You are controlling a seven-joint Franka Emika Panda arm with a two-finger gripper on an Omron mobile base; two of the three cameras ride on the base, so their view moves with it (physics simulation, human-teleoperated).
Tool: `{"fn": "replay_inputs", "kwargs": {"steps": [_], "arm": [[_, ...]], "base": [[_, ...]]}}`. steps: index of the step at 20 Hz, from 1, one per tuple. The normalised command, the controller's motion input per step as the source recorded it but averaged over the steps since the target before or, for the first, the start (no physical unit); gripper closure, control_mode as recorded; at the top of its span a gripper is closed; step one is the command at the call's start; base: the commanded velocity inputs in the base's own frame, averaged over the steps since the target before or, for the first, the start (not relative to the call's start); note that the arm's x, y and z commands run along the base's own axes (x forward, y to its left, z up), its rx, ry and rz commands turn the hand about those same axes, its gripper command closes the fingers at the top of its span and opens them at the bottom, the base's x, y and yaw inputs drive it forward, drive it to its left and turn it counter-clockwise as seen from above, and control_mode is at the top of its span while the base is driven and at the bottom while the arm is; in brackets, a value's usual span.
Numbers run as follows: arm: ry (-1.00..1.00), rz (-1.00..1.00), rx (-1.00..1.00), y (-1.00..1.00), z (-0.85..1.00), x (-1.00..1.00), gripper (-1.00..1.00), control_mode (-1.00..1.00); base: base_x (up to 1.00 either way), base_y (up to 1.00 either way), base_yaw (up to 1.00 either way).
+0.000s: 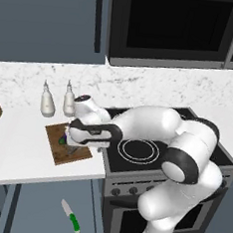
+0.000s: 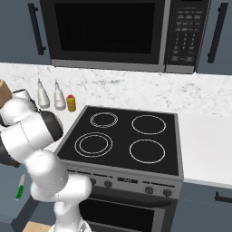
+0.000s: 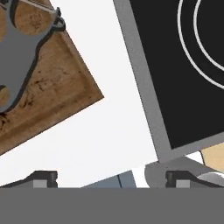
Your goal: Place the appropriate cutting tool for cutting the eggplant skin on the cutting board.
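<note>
We find the peeler lying flat on the cutting board, beside the eggplant, ready for skinning. Our hand is released, its fingers spread wide over the white tabletop beside the board.

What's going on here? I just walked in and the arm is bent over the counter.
The robot has set the grey peeler flat on the wooden cutting board, left of the stove. Its end effector hangs open beside the board, holding nothing. The eggplant sits on the board too, mostly hidden behind the hand. A green-handled knife lies below the counter.
</note>
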Motion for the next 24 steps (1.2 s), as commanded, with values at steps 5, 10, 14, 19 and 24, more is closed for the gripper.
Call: {"fn": "replay_inputs", "kwargs": {"steps": [5, 10, 14, 19, 24], "arm": [[-0.06, 0.23, 0.00, -0.96, 0.30, -1.00, -1.00, -1.00], [0.06, 0.26, 0.00, -0.69, 0.64, -0.99, -1.00, -1.00], [-0.03, 0.21, 0.00, -0.77, 0.51, -1.00, -1.00, -1.00], [-0.12, 0.05, 0.00, -0.61, 0.31, -1.00, -1.00, -1.00], [-0.09, 0.00, 0.00, -0.42, 0.39, -1.00, -1.00, -1.00]], "base": [[0.00, 0.00, 0.00], [0.00, 0.00, 0.00], [0.00, 0.00, 0.00], [0.00, 0.00, 0.00], [0.00, 0.00, 0.00]]}}
